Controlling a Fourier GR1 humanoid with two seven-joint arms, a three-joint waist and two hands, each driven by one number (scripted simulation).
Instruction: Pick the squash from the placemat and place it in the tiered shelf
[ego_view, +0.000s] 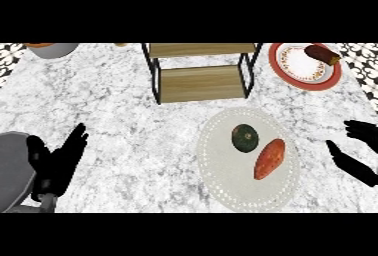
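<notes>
**Squash waiting on placemat, both hands open**

Squash (245, 138), dark green and round, is lying on the pale placemat (221, 185), just beside an orange sweet potato (269, 159). It is looking hard-skinned, smooth and probably fairly heavy; grasping across its widest part seems best. Right hand (356, 161) is hovering near the mat's edge, fingers spread. Left hand (57, 161) is resting open, lower left. Tiered shelf (201, 82) is standing behind, boards bare. A red-rimmed plate (303, 80) is holding a brown item (322, 53).

- the right hand (359, 150) is cut off by the view's right edge; only fingers and thumb show
- the grey bowl (53, 49) at the desk's far left is cut by the top band; its orange contents cannot be told
- the tiered shelf (201, 70) loses its upper part there too
</notes>
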